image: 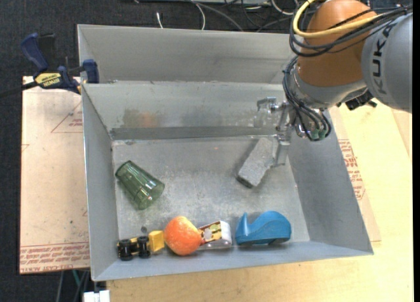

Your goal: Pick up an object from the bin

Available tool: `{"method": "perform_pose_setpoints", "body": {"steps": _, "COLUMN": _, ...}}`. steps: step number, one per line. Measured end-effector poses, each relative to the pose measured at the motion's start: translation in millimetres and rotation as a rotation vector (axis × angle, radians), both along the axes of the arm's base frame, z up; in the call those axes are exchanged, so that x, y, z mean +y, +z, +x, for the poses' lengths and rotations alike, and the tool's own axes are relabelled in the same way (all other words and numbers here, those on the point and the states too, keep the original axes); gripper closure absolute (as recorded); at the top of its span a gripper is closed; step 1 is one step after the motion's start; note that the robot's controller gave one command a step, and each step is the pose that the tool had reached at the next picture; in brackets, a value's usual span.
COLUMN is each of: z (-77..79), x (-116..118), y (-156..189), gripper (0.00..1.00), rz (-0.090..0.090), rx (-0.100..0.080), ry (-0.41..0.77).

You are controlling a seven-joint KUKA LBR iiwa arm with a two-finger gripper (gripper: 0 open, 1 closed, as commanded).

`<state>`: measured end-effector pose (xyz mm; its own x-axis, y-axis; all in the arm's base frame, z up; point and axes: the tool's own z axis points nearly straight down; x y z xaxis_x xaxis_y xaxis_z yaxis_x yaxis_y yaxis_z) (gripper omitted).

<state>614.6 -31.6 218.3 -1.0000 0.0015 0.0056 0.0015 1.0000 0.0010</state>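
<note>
Right at the near wall of the bin there's a row of small things. In the near left corner sits a little black-wheeled toy vehicle with a yellow part on its right end. Touching that, an orange round fruit-like ball. Pressed against the ball's right side is a small white piece with red and green on it; what it is, I can't make out. Just beside that, toward the near right corner, lies a blue rounded plastic shape, flat along its bottom.

Moving back now, on the left side of the floor, a green see-through tumbler lies on its side, mouth aimed at the near wall, well apart from everything else.

Further in, right of the middle, here's the one to watch: a grey rectangular block, tilted, lower end down on the floor and upper end raised toward the far right. The gripper hangs right at that raised end, just beside or touching it. From here I can't tell how wide it is set, nor whether it actually has hold of the block.

Above it, the wrist with its orange cover and looped cables comes in over the bin's far right corner.
</note>
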Motion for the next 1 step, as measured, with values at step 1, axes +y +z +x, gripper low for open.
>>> {"method": "perform_pose_setpoints", "body": {"steps": 1, "z": 1.1, "x": 0.2, "y": 5.1, "gripper": 0.00, "rz": 0.000, "rx": -0.008, "ry": 0.001}}
